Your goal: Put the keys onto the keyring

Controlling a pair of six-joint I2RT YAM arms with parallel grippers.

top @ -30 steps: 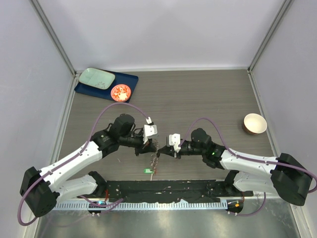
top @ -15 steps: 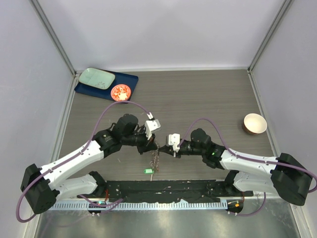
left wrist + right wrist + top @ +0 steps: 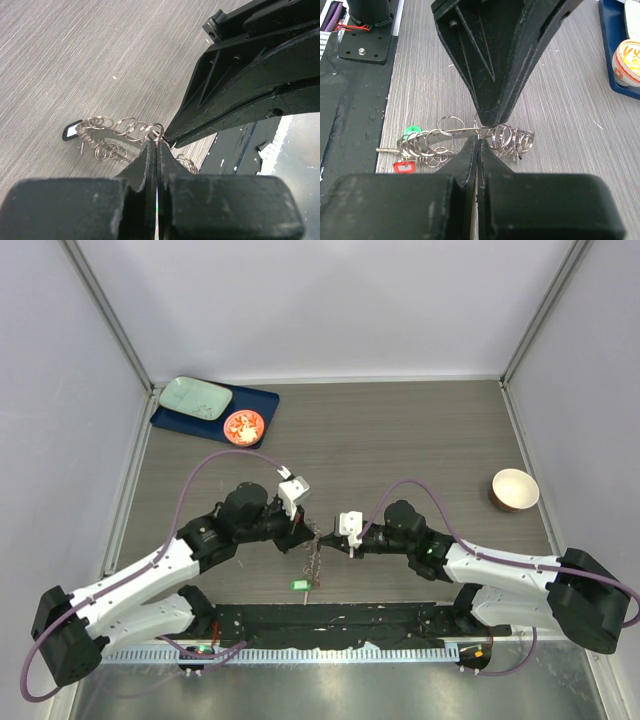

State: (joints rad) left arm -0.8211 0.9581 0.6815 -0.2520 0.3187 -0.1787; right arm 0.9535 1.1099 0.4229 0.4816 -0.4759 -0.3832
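Observation:
The keyring (image 3: 455,131) is a curved grey metal strip strung with many small split rings. It also shows in the top view (image 3: 315,558) and the left wrist view (image 3: 117,134). A green key (image 3: 411,132) and a red key (image 3: 404,166) hang at one end, and a black key (image 3: 72,131) at the other. The green one shows in the top view (image 3: 300,585). My left gripper (image 3: 156,144) and right gripper (image 3: 480,136) meet tip to tip at mid-table, both shut on the keyring near its middle. They are also in the top view, left gripper (image 3: 306,534) and right gripper (image 3: 334,544).
A blue tray (image 3: 262,402) at the back left holds a pale green plate (image 3: 195,397) and an orange-red dish (image 3: 244,426). A beige bowl (image 3: 514,489) stands at the right. A black base strip (image 3: 330,620) runs along the near edge.
My left wrist has swung back to the left and turned, its tips still at the keyring. The right arm and the hanging keyring have barely moved.

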